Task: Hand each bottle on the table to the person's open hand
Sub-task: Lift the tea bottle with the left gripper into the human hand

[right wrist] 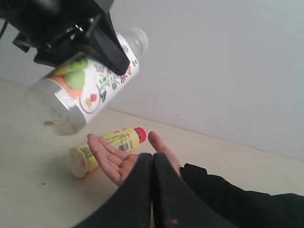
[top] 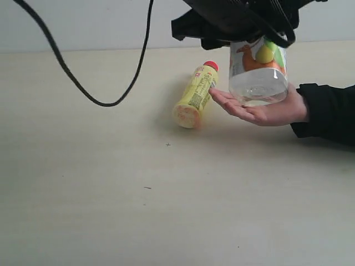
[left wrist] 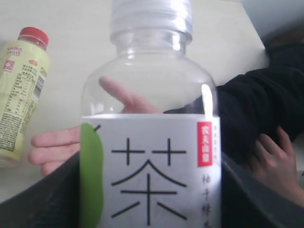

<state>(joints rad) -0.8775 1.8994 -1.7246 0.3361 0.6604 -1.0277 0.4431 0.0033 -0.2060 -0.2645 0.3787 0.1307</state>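
Ext. view: upper right of centre, left gripper [top: 247, 30] clamps the fruit-label bottle [top: 258, 75] near its top, over the open hand [top: 260, 108] at mid right. Yellow bottle [top: 196, 95] lies on the table [top: 111, 194], centre, beside the fingertips.

L wrist view: the fruit-label bottle sits betw. the dark fingers [left wrist: 42, 204], hand behind it.

R wrist view: right gripper [right wrist: 152, 190] pressed together, empty; the held bottle is clear of the palm.

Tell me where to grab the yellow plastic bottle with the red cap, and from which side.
Mid-body, from above, jaws across its width: the yellow plastic bottle lies on its side on the pale table, red cap toward the wall. Mind the person's hand close beside it.
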